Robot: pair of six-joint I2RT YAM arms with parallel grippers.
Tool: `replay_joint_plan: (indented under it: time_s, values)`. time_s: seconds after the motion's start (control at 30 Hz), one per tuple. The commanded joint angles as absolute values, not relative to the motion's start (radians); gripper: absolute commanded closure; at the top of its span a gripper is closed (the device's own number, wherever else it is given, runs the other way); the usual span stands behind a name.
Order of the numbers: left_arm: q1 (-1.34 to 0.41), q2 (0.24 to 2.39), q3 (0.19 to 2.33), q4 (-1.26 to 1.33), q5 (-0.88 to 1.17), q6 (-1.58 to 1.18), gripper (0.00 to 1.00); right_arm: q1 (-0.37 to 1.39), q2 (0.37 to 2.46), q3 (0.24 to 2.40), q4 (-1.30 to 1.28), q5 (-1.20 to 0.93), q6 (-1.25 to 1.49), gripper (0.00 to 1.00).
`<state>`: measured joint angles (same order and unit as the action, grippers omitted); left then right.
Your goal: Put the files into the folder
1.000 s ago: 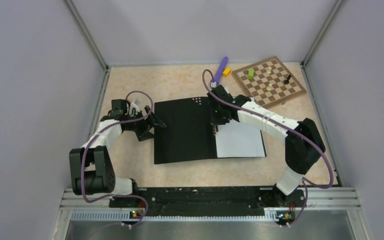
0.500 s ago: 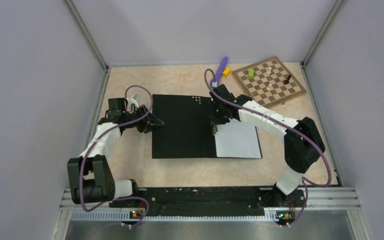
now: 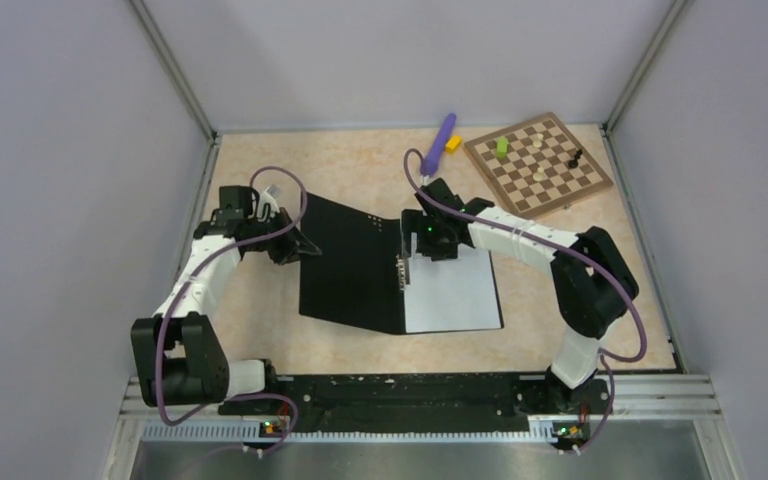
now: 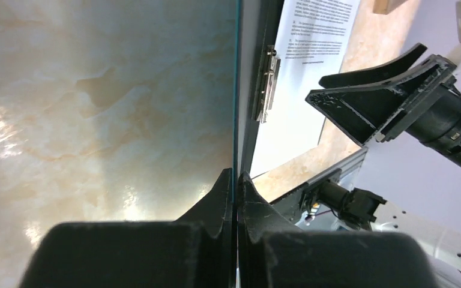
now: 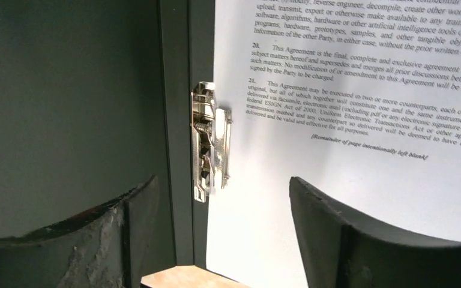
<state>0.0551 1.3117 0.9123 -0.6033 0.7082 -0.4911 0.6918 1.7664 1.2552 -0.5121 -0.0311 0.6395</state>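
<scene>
Beige marbled tabletop (image 3: 360,165) under you, grey walls all round. Your left gripper (image 4: 235,180) is pinched tight on the edge of the folder (image 3: 350,265) cover, and that black flap stands tilted up off the table, running straight away from the fingertips. Beyond the flap, on the folder's other inner face, the files (image 3: 455,295) lie flat, white and printed. Your right gripper (image 5: 219,186) hangs spread wide over the spine, the metal clip (image 5: 210,150) right between its fingers: one finger over black cover, the other over the sheets. Whether they touch, I cannot tell.
</scene>
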Motion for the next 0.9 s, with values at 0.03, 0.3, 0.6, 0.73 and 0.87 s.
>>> replay_joint_plan:
  time_s: [0.03,0.3,0.6,0.73,0.87]
  values:
    - [0.055,1.275,1.023,-0.773,0.527,-0.391,1.00,0.681,1.697,1.255,-0.448,-0.080,0.657,0.19]
    - [-0.034,1.293,1.189,-0.877,0.444,-0.365,1.00,0.601,1.492,1.187,-0.542,0.136,0.630,0.19]
    - [-0.290,1.382,1.411,-0.956,0.308,-0.427,1.00,0.379,1.240,0.871,-0.560,0.155,0.644,0.18]
    - [-0.374,1.431,1.499,-0.952,0.308,-0.462,0.81,0.363,1.207,0.828,-0.575,0.165,0.646,0.18]
    - [-0.453,1.485,1.586,-0.949,0.311,-0.488,0.60,0.361,1.211,0.811,-0.572,0.152,0.649,0.18]
